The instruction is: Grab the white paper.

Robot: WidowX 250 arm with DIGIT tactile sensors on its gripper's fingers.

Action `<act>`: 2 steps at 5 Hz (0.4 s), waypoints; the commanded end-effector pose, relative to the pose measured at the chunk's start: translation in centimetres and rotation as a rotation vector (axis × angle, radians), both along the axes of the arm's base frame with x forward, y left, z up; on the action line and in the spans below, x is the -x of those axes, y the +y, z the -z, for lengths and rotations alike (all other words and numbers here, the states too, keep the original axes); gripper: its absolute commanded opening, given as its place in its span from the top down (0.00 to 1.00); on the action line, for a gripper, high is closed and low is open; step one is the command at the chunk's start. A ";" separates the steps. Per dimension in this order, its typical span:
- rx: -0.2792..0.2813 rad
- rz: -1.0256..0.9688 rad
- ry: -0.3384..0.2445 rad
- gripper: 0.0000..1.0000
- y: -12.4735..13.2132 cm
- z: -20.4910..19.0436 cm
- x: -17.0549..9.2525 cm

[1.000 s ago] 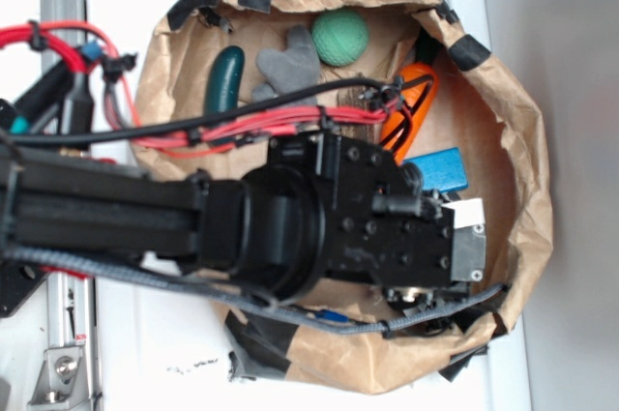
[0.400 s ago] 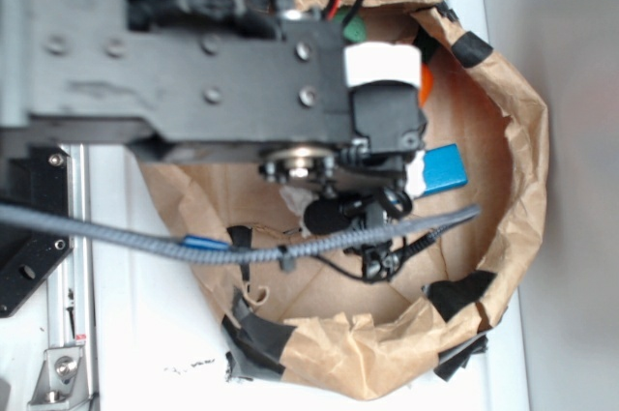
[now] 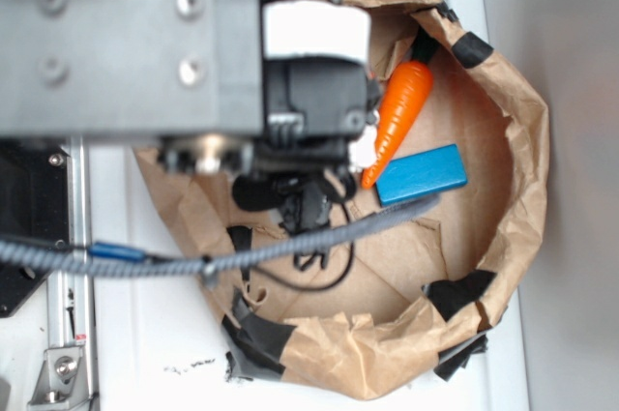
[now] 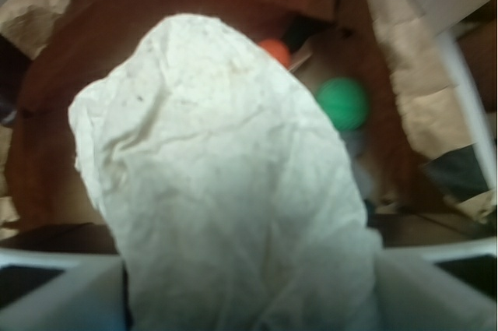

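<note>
The white paper [image 4: 226,191] fills the middle of the wrist view, a wrinkled off-white wad hanging above the inside of the bag. My gripper [image 4: 249,288] is shut on its lower part, with one grey finger [image 4: 62,292] pressed against it on the left and the other on the right. In the exterior view my arm [image 3: 145,44] looms large and close over the upper left of the bag and hides the fingers; only a small white scrap [image 3: 362,154] shows at its lower right edge.
The brown paper bag [image 3: 527,169], rim patched with black tape, lies open below. Inside are an orange carrot [image 3: 401,111], a blue block [image 3: 421,174] and a green ball [image 4: 342,103]. A grey cable [image 3: 290,247] crosses the bag's opening.
The arm has risen from low inside the bag by the blue block toward the camera and shifted up and left. The carrot and blue block are now uncovered.
</note>
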State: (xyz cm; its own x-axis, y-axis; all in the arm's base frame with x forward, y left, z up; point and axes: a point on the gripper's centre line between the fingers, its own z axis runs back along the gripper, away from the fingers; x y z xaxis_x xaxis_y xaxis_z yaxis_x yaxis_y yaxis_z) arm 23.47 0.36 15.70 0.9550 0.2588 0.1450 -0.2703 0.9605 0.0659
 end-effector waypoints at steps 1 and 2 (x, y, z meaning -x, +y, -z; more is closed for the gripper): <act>-0.062 0.000 -0.037 1.00 0.1 -0.4 -0.8; -0.080 -0.002 -0.038 1.00 -0.1 0.1 -0.6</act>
